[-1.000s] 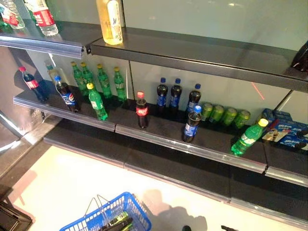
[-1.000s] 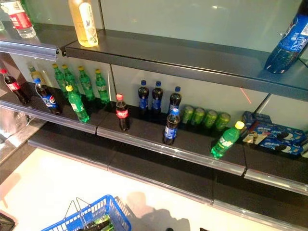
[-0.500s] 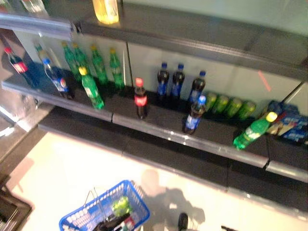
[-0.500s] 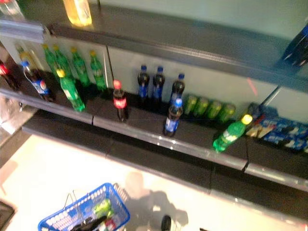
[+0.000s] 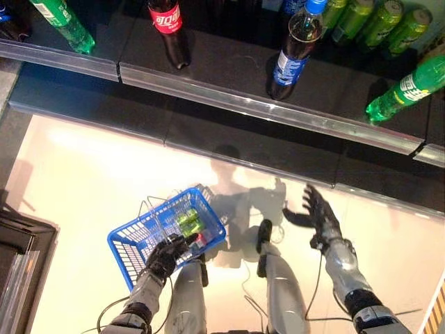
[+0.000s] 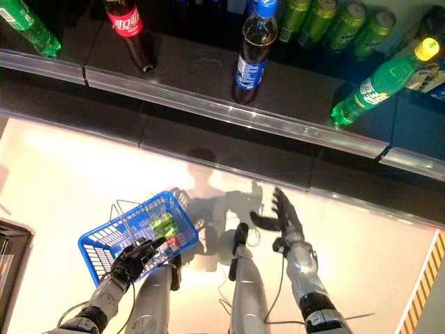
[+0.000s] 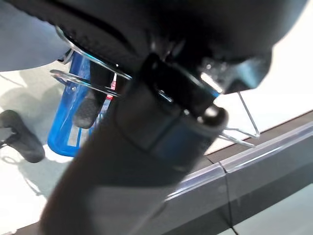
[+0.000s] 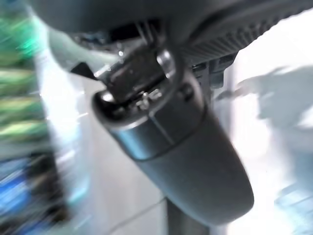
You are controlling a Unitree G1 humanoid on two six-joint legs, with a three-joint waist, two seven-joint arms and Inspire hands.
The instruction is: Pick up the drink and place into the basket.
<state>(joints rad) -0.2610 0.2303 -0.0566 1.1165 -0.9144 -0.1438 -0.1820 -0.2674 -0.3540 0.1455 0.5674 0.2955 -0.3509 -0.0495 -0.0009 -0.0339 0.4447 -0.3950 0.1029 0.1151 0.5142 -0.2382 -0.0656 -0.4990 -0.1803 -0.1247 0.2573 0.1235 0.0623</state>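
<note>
My left hand is shut on the wire handles of the blue basket, which hangs low at the left above the pale floor. Green drinks and a red-labelled one lie inside it. My right hand is open and empty, fingers spread, low at the right above the floor. On the shelf ahead stand a dark bottle with a blue cap, a dark bottle with a red label and a tilted green bottle with a yellow cap. The blue basket also shows in the left wrist view.
Green cans stand at the back of the shelf. Another green bottle leans at the far left. A clear rail runs along the shelf's front edge, with a dark lower ledge beneath. A dark unit stands at the lower left.
The camera has tilted down and closer to the shelf, so both hands and the floor now show. The blue basket still hangs at the left. The bottles on the shelf have not moved.
</note>
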